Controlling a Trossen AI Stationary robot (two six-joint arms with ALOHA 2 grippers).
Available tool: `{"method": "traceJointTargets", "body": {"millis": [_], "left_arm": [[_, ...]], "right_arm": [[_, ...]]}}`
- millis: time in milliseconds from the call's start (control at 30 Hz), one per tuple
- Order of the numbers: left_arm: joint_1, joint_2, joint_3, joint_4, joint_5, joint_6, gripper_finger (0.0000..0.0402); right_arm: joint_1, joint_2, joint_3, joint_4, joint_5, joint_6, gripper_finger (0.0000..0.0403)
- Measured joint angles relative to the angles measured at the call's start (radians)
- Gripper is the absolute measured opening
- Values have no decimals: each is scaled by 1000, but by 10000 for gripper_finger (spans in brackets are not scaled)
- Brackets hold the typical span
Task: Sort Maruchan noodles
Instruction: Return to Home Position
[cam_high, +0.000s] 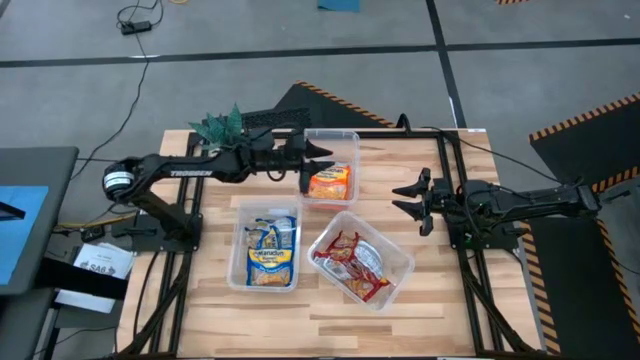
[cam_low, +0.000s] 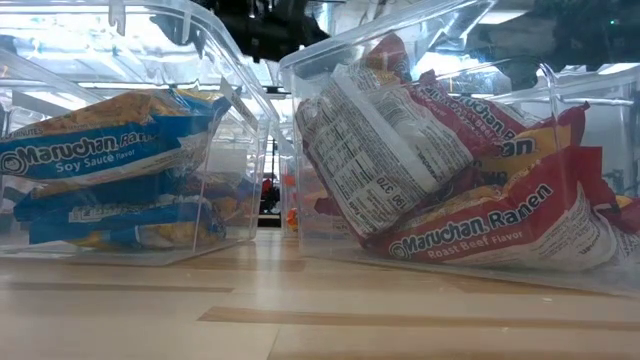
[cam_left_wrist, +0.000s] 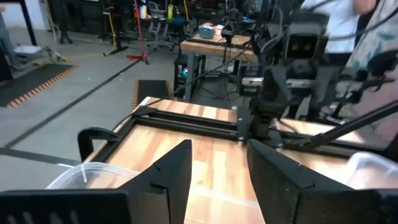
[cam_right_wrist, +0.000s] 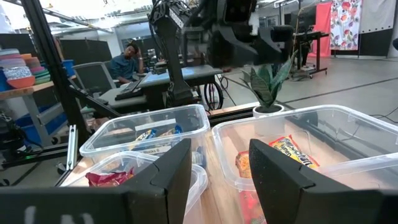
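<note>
Sorting looks finished: noodle packets (cam_high: 270, 255) all lie in bins (cam_high: 397, 257). Left end effector (cam_high: 325, 158), spread and empty, should retreat home; right end effector (cam_high: 400, 198) waits spread.

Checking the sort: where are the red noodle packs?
In the high view, the red noodle packs lie in the lower-right clear bin, beside the blue packs' bin.
</note>
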Motion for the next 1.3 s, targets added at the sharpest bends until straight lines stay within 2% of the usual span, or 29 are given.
{"method": "traceJointTargets", "body": {"millis": [200,300,467,600,700,767,967,1167,1300], "left_arm": [[-12,-157,-7,-177,1,12,142],[-41,-265,-85,-173,2,34,134],[-89,-472,-340,36,-26,49,108],[-103,-615,-541,208,-32,36,62],[-102,-702,-634,249,-54,31,17],[-102,-746,-672,250,-54,32,6],[-102,-805,-714,245,-34,38,1],[-103,-812,-732,235,51,14,0],[-103,-811,-750,238,60,-26,0]], "right_arm": [[3,0,0,-2,0,0,182],[2,0,0,-3,0,0,182],[2,0,0,-1,0,-1,182],[2,0,0,-1,0,-1,182],[2,0,0,-1,0,-1,182],[2,0,0,-1,0,-2,182],[2,0,0,-1,0,-2,182],[2,0,0,-1,0,-1,182],[2,0,0,-1,0,-1,182]]}}
